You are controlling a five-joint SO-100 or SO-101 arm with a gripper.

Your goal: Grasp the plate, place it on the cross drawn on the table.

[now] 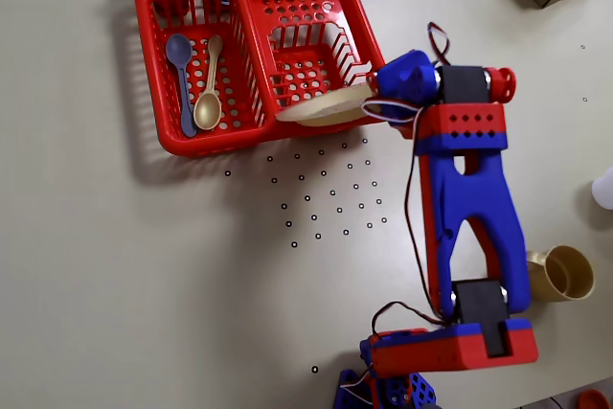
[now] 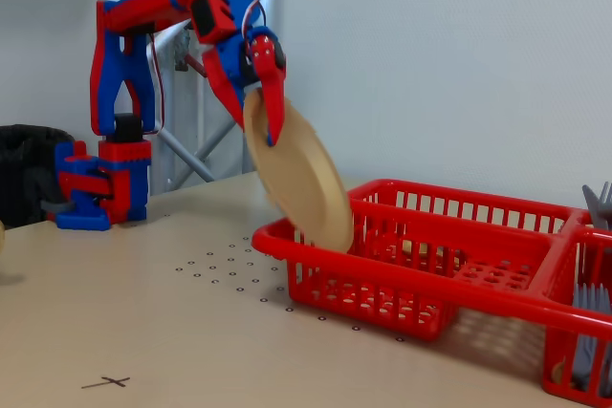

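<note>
While the plate (image 2: pixel 295 171) leans tilted at the near left corner of the red basket (image 2: pixel 435 279), the gripper (image 2: pixel 256 114) is clamped on its upper rim.

One red finger (image 2: pixel 273 93) lies across the plate's face and the other sits behind the rim, so the plate hangs just below the gripper, its bottom edge at the basket's front wall in the fixed view. Seen from overhead, the plate (image 1: pixel 326 106) shows nearly edge-on along the basket's lower right wall, beside the patch of ringed dots (image 1: pixel 321 193). Well apart from it, the cross (image 2: pixel 107 382) lies near the front edge of the table (image 2: pixel 153 332). A tan cup (image 1: pixel 565 273) stands at the table's right edge overhead.
</note>
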